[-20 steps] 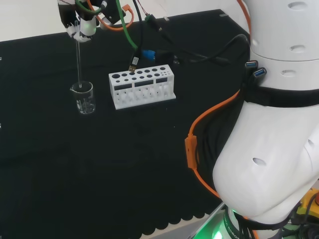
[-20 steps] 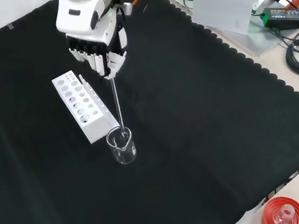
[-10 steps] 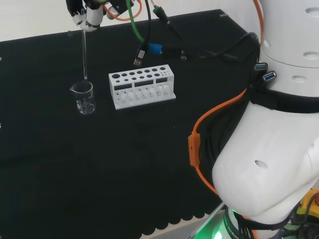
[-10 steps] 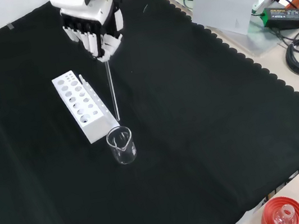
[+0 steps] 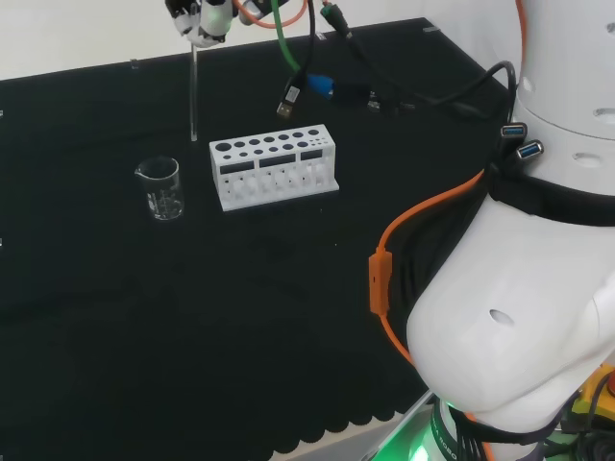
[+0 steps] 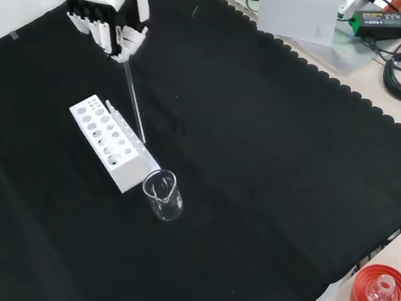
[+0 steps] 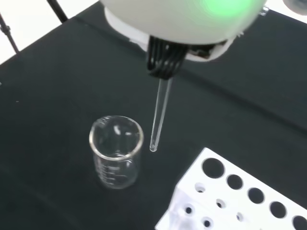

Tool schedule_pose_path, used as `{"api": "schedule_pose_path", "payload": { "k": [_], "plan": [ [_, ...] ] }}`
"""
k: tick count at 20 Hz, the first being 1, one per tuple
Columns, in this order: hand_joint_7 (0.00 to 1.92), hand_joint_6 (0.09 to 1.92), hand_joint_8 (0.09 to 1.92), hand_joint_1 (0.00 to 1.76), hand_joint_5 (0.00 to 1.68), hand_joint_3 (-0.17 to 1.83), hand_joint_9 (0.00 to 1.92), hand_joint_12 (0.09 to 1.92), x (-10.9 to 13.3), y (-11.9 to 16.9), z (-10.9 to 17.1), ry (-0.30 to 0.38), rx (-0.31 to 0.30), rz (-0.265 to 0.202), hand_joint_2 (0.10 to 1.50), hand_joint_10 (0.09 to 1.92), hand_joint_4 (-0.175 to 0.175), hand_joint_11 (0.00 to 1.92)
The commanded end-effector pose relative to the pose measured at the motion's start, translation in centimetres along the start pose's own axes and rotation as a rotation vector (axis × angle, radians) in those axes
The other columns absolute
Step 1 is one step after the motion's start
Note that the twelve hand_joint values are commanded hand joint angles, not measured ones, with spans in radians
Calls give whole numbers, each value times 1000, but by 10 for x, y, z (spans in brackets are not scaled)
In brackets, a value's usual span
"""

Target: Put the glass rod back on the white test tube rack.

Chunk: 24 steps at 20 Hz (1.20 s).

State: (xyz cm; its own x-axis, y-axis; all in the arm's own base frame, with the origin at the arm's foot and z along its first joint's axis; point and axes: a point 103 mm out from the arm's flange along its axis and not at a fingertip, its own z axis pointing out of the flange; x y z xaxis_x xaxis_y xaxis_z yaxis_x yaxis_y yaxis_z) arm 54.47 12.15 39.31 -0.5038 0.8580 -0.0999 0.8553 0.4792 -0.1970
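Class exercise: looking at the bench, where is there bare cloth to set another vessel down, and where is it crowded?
Front view: bare cloth lies to the right of the beaker, out to the cloth's scalloped edge, and below the beaker. It is crowded at the white rack, where the hand holds the glass rod upright close by.

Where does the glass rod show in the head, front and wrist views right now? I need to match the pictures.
Head view: the glass rod hangs upright from the hand at the top, just left of the white rack.
Front view: the rod hangs below the hand, just right of the rack.
Wrist view: the rod runs mid-picture, its tip between the beaker and the rack.
Shared landmark: the white rack.
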Motion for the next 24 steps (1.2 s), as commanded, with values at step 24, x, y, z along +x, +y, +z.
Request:
{"api": "schedule_pose_path", "payload": {
  "k": [24],
  "plan": [
    [1428,747,709,1331,1181,890,1803,677,-116,-32,17,0,14,110,527,375,-175,1660]
  ]
}}
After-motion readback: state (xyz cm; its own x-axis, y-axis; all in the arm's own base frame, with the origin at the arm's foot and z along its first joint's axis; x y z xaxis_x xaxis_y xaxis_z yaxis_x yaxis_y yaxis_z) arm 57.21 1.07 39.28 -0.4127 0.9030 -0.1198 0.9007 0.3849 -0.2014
